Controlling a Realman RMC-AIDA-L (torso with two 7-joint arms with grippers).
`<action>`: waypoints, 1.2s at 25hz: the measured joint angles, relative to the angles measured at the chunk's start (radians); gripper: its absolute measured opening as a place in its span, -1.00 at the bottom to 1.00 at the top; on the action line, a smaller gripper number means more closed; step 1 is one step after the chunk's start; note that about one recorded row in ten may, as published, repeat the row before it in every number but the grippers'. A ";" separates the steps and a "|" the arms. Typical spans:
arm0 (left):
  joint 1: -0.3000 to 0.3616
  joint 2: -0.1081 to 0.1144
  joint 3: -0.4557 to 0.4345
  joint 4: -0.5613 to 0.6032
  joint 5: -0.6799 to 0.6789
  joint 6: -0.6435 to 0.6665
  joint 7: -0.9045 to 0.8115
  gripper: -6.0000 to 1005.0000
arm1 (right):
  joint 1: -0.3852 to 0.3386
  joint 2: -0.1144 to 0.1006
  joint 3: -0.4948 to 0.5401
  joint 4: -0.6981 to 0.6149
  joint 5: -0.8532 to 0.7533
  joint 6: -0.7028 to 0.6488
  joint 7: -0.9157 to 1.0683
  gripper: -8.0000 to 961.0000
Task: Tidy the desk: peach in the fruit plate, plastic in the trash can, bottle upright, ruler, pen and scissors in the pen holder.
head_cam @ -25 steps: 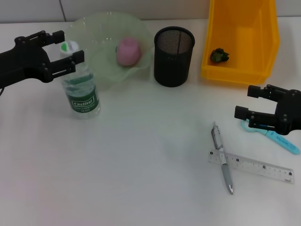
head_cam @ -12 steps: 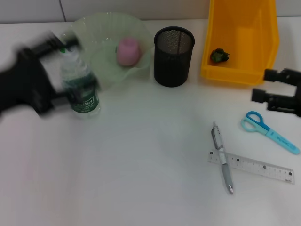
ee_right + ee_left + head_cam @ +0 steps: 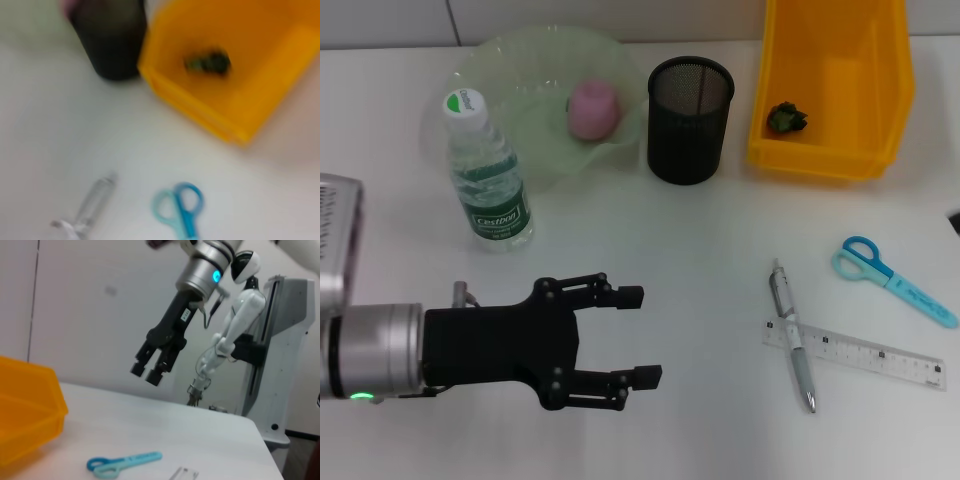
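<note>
1. Nearest the camera in the head view, the left gripper (image 3: 625, 335) hovers over bare bench (image 3: 670, 300) at about seven o'clock, its jaws spread wide and holding nothing.
2. At four o'clock the pen (image 3: 792, 335) lies across one end of the clear ruler (image 3: 865, 355), the two touching; the blue scissors (image 3: 892, 279) rest just beyond, toward three o'clock, apart from both.
3. Judged from the layout, stationery is what remains. To do it well, take the pen first since it sits on top, gripping mid-barrel so the ruler is not dragged, then lower it end-first into the holder.
4. The right gripper (image 3: 155, 371) shows only in the left wrist view, raised well above the bench; its jaws are open.
5. At ten o'clock the water bottle (image 3: 488, 178) stands upright, its green label reading "Cestbon".
6. Farther back, the pink peach (image 3: 593, 108) sits in the pale green fruit plate (image 3: 500, 70) at eleven o'clock; the black mesh pen holder (image 3: 690, 118) at twelve looks empty.
7. At one o'clock the yellow trash can (image 3: 835, 95) holds a dark crumpled plastic (image 3: 786, 118).
</note>
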 joint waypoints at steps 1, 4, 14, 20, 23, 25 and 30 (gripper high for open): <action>0.000 0.000 0.000 0.000 0.000 0.000 0.000 0.65 | 0.000 0.000 0.000 0.000 0.000 0.000 0.000 0.72; -0.014 0.000 0.007 -0.021 0.001 -0.014 0.001 0.65 | 0.042 0.024 -0.081 0.053 -0.131 0.007 -0.040 0.72; -0.021 0.002 0.008 -0.018 -0.001 -0.010 0.023 0.65 | 0.027 0.026 -0.186 0.259 -0.066 0.182 -0.162 0.72; -0.031 0.000 0.009 -0.021 0.001 -0.011 0.026 0.65 | 0.023 0.028 -0.214 0.369 -0.045 0.280 -0.166 0.72; -0.032 0.001 0.009 -0.021 0.003 -0.011 0.026 0.65 | 0.022 0.028 -0.223 0.394 -0.044 0.301 -0.165 0.72; -0.032 0.001 0.009 -0.021 0.004 -0.011 0.026 0.65 | 0.022 0.029 -0.225 0.419 -0.030 0.327 -0.164 0.72; -0.031 0.001 0.009 -0.023 0.005 -0.009 0.026 0.65 | 0.022 0.029 -0.226 0.438 -0.018 0.346 -0.164 0.71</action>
